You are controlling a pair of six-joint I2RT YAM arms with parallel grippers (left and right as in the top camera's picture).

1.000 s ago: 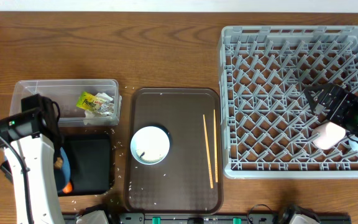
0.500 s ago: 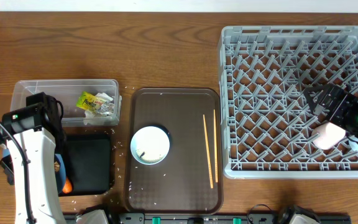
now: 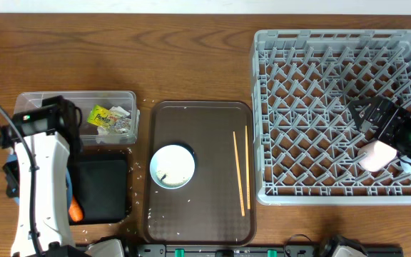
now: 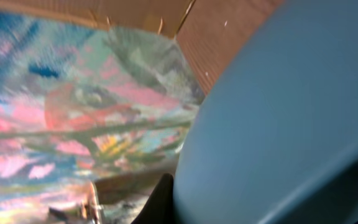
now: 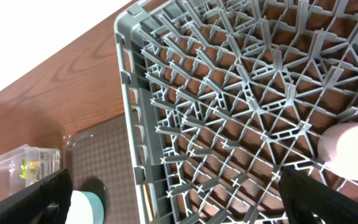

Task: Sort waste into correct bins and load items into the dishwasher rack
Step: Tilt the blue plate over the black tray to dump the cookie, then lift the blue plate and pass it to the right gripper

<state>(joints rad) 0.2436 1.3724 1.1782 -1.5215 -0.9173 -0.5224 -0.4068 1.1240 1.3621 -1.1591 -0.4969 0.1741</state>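
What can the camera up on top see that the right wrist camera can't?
Only the top camera shows the black tray, the orange carrot at its edge, and the left arm. Only the right wrist camera shows the outer side wall of the dishwasher rack from close up. Both show the rack, the white-pink cup in it, the clear tub, the white bowl and the brown serving tray.

A dark brown serving tray (image 3: 205,128) lies flat on the wooden table (image 3: 120,50), near its front edge.
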